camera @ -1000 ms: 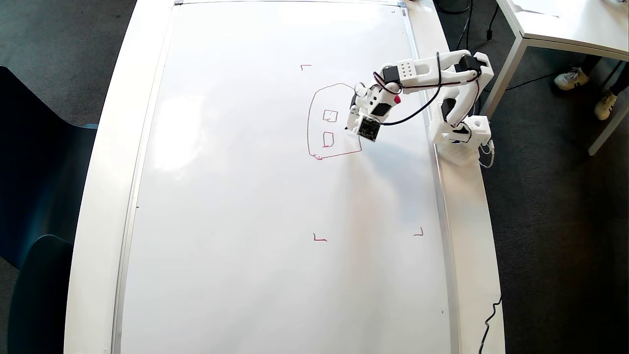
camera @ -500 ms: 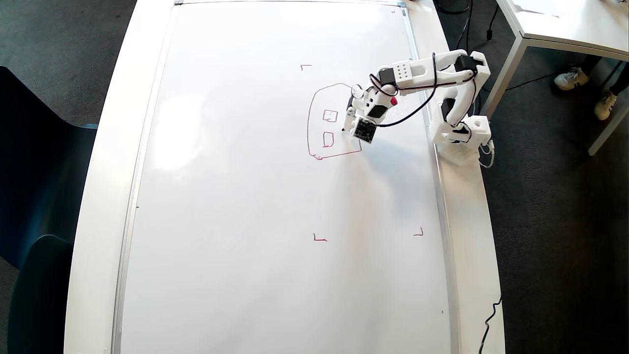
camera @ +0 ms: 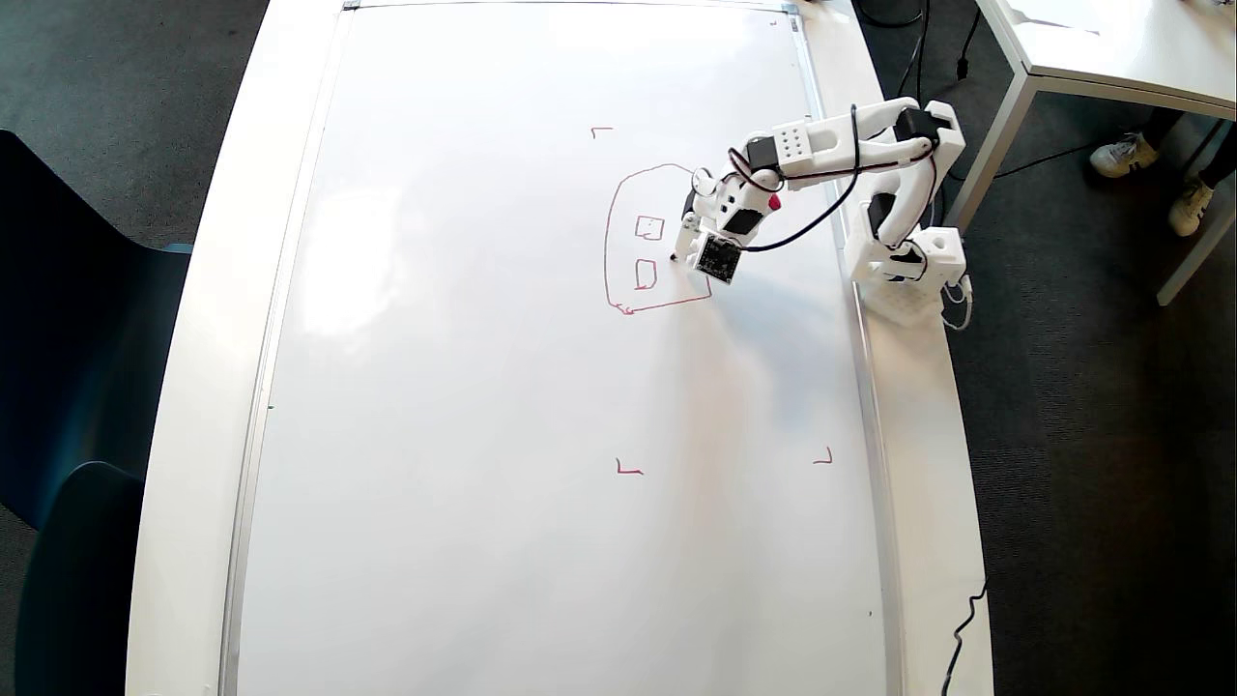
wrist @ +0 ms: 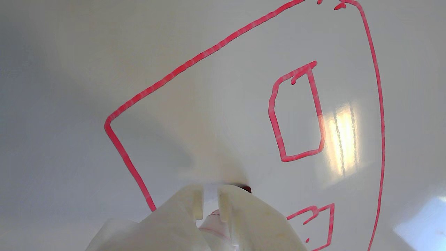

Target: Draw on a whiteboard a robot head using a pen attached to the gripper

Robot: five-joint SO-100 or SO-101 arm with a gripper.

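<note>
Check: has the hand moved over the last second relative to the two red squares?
Yes. In the overhead view the hand has shifted slightly left and down, closer to the lower red square inside the robot head.

In the overhead view a white tabletop [camera: 193,387] with rounded edges stands on dark carpet [camera: 1092,464]. The whiteboard [camera: 483,387] lies flat on it and covers nearly all of its surface. The arm's white base [camera: 908,275] sits on the bare strip along the tabletop's right edge.

White side table [camera: 1111,58], dark blue chair [camera: 68,406] — two white sneakers [camera: 1121,155] on grey carpet [camera: 1092,464].
</note>
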